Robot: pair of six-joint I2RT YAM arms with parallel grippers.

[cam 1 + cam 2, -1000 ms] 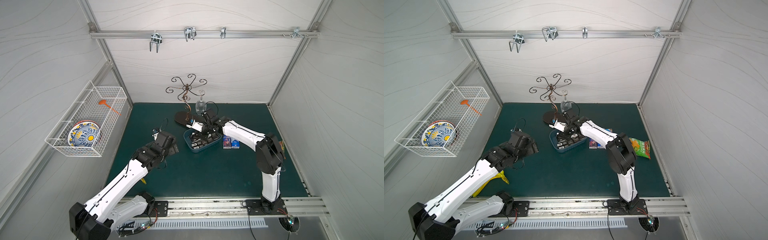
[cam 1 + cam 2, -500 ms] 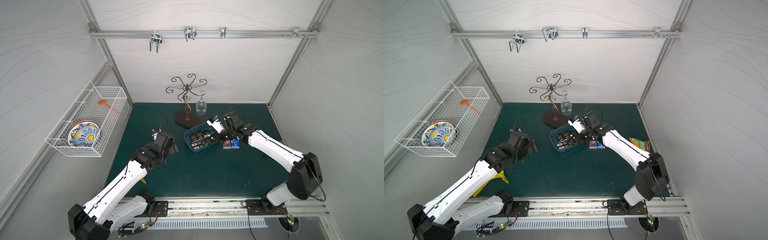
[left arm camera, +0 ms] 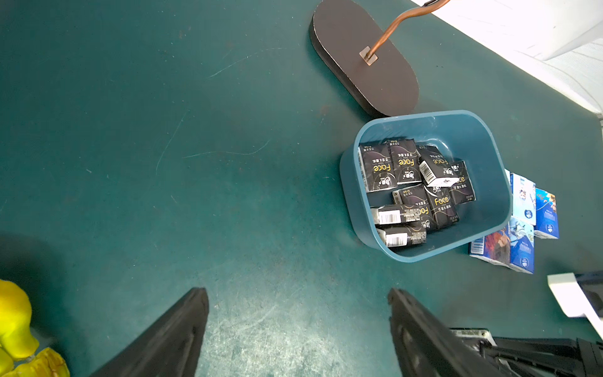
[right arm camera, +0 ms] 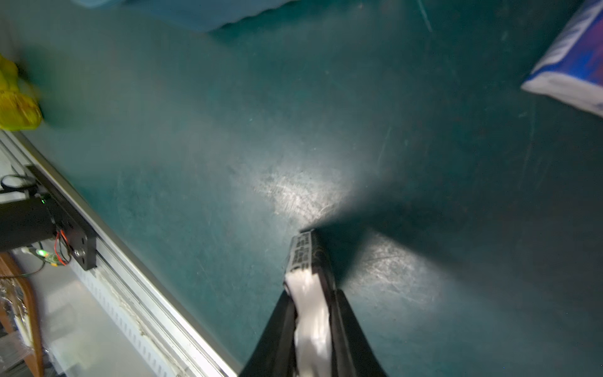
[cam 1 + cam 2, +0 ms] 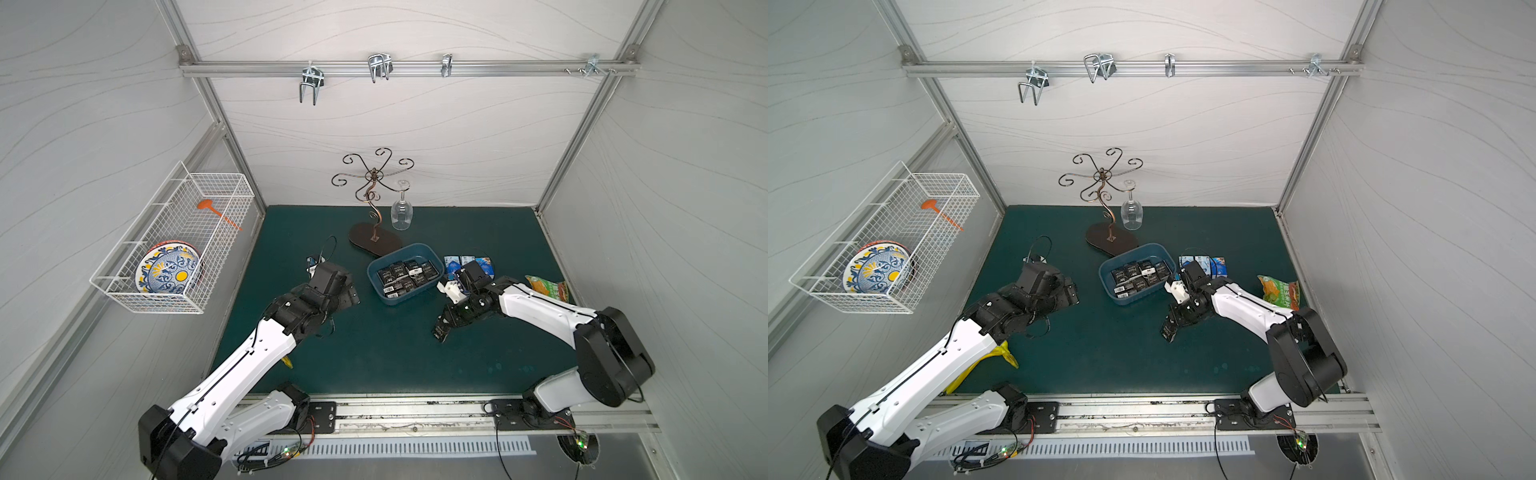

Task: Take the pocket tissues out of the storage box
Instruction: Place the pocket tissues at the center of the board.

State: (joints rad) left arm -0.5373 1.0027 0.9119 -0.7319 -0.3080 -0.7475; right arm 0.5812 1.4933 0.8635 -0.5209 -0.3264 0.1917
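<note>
I had the right gripper (image 4: 311,295) narrowly pinching a black tissue pack (image 4: 305,253), clear of the storage box (image 3: 483,147) for unloading; the left gripper (image 3: 295,293) gaped empty.

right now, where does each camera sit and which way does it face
Both top views: high above the front rail, facing down toward the back wall; left arm and right arm show whole, the storage box between them.
Left wrist: on the left arm, facing down past the open left gripper at the storage box.
Right wrist: on the right arm, facing down past the right gripper, shut on a black tissue pack, toward the front rail.
Shared: both wrist views catch the blue tissue packs.
</note>
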